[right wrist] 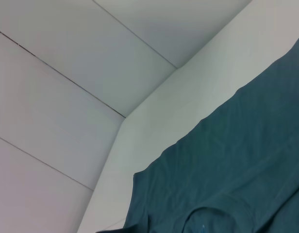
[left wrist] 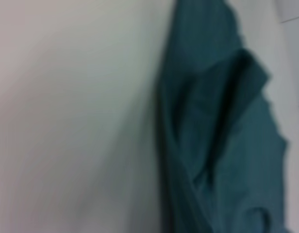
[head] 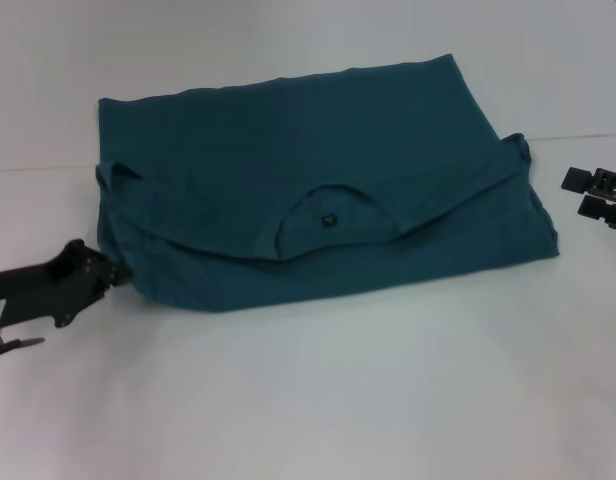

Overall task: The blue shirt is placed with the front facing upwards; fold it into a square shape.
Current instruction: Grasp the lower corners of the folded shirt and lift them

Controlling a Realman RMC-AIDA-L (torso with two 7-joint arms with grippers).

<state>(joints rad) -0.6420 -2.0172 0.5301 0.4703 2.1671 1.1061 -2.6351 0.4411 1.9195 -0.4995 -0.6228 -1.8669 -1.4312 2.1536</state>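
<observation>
The blue shirt (head: 318,180) lies folded mid-table (head: 318,400), the left gripper (head: 116,272) at its near-left corner, the right gripper (head: 600,195) apart to its right.

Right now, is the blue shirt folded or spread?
Folded: the blue shirt lies in a compact, layered rectangle, its collar on top.

The head view looks forward and down from above the near side of the blue shirt (head: 318,210), taking in the whole garment on the white worktop (head: 318,400). The left wrist view sits close beside the blue shirt (left wrist: 212,145), facing its folded edge. The right wrist view looks low across the blue shirt (right wrist: 237,165) toward the worktop's far edge. All three views share the shirt.
</observation>
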